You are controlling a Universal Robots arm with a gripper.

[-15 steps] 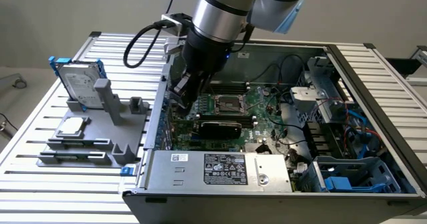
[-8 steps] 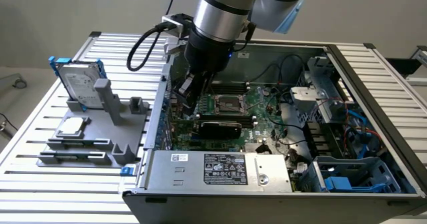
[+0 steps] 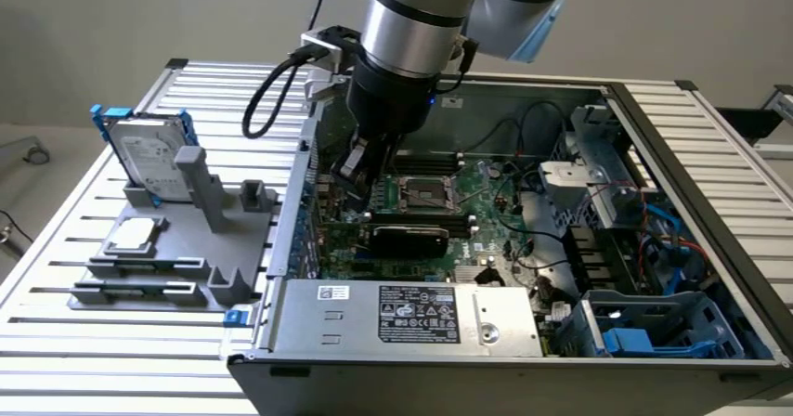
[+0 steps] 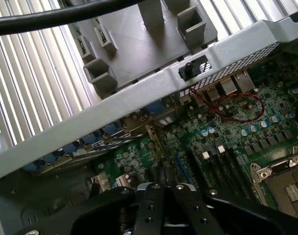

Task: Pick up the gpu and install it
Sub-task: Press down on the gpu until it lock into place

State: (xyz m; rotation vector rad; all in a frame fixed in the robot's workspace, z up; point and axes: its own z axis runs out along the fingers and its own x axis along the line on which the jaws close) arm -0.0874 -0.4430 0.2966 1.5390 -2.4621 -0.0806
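Black fingers pressed together, empty, above green motherboard inside open grey computer case, thin flat black-shrouded gpu seated at case's 8 o'clock; looks light, stiff, fragile, best gripped by long edges.

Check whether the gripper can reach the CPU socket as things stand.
Probably yes. The gripper, shut, is down inside the open case, close beside the CPU socket. Nothing covers the socket or stands between them.
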